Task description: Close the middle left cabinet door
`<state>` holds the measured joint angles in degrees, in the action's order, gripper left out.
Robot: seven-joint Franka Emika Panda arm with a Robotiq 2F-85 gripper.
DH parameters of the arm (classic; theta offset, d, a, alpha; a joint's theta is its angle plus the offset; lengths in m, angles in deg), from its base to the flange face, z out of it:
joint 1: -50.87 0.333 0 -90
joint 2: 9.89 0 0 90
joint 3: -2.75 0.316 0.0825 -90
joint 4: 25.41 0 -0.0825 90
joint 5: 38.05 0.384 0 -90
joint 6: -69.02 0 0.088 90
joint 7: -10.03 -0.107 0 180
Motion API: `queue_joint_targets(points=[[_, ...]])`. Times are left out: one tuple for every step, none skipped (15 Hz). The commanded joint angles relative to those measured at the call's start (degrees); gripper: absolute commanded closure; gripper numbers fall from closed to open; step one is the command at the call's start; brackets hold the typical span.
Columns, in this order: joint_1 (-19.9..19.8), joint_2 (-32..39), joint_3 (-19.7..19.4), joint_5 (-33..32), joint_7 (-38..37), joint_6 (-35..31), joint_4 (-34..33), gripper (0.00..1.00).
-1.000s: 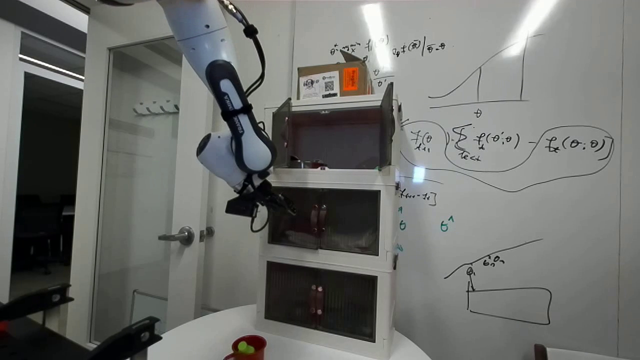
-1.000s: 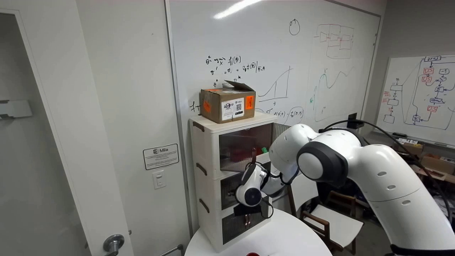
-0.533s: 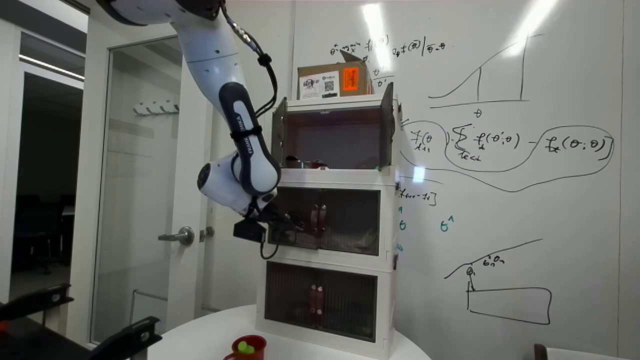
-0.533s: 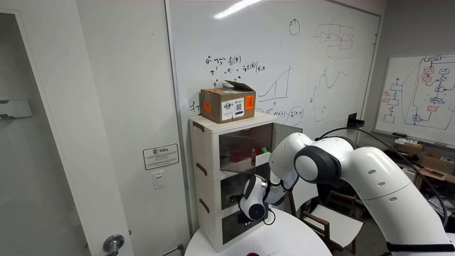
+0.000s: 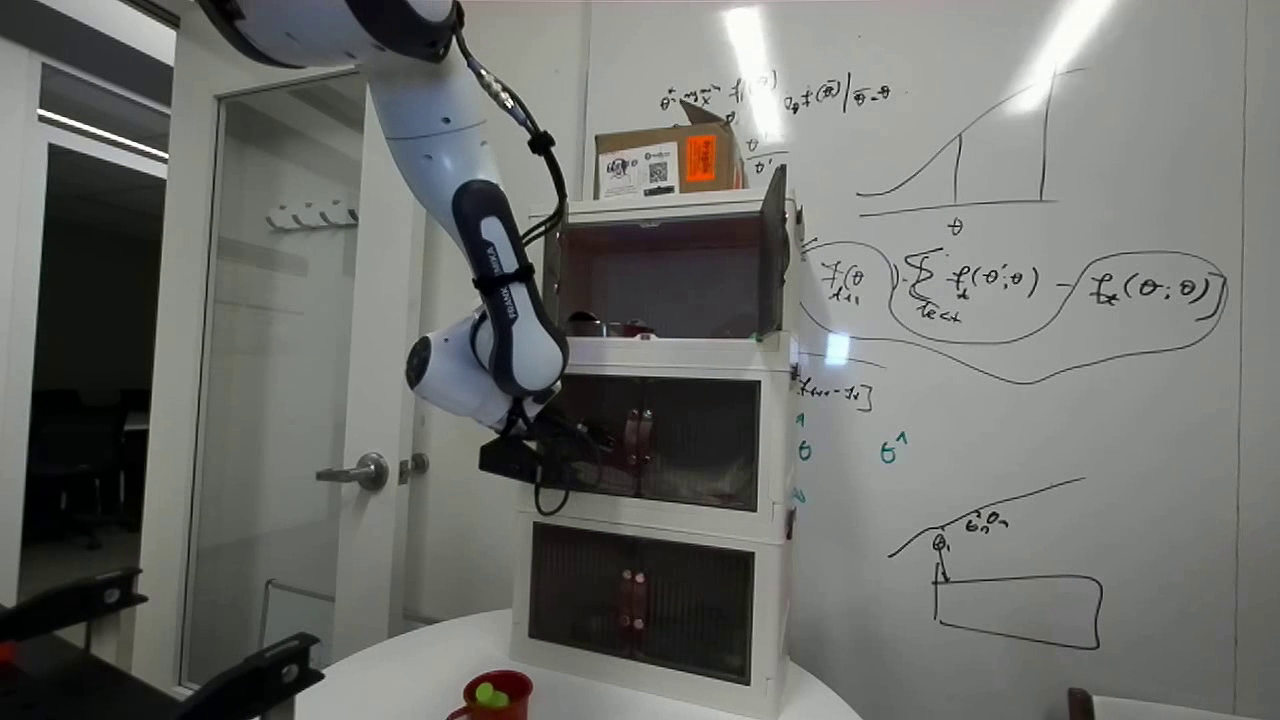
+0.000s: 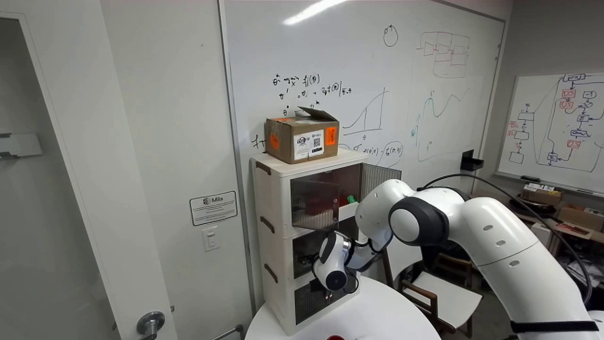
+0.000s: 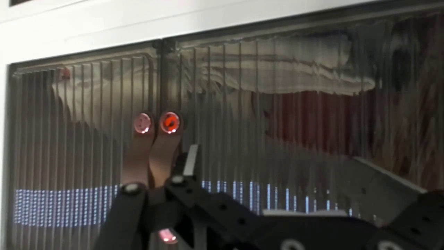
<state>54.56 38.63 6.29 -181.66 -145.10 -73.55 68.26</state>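
The middle left cabinet door (image 5: 618, 472) sits in the left half of the middle compartment of the white cabinet (image 5: 650, 354), which stands on the worktop (image 5: 420, 660). The task looks all but done: the door's lower edge runs nearly in line with that of the right-hand door (image 5: 700, 445) beside it, and its handle (image 5: 631, 437) hangs close to its neighbour's at the middle seam. What is left, I judge, is at most a light push near the free edge to seat it, then drawing the arm (image 5: 508, 300) away. The top left door (image 6: 315, 203) stands open above, no part of this job.

The pane stands upright and faces the near side; the handle at its right suggests hinges on the left. It is close to square, slightly taller than wide, so what long axis there is runs up and down.

The claw (image 5: 596, 437) is before the door, left of the handle. The wrist view shows one pale fingertip pad (image 7: 191, 159), but the claw's own linkage hides much else; the jaws are spread fully and hold nothing, but whether they touch anything, I cannot tell.
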Motion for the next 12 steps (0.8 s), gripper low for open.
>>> queue_joint_targets(points=[[4.26, 4.29, -3.12, -0.51, -3.03, -0.16, -6.49, 0.00], [5.02, 4.86, -3.79, -0.43, -3.52, -0.46, -7.22, 0.00], [1.18, 5.46, 0.78, -0.98, -0.50, 0.66, -7.76, 0.00], [1.04, 5.80, 0.88, -0.90, -0.60, 0.42, -8.06, 0.00], [3.09, 5.90, -1.60, -0.52, -2.80, -0.60, -8.14, 0.00], [1.37, 2.24, -0.84, -0.38, -2.62, 0.09, -4.86, 0.00], [-0.25, 2.02, 1.35, -0.40, -1.61, 0.25, -4.29, 0.00], [-1.87, 1.56, 3.62, -0.41, -1.11, 0.51, -2.94, 0.00], [-2.45, 0.68, 4.58, 0.28, -1.76, 0.18, -1.47, 0.00], [-3.13, 0.02, 5.70, 1.15, -2.08, -0.02, -0.37, 0.00], [-3.76, -1.27, 6.79, 2.60, -2.12, -0.17, 1.76, 0.00], [-5.76, -4.21, 7.38, 2.59, -2.41, -2.26, 4.71, 0.00]])
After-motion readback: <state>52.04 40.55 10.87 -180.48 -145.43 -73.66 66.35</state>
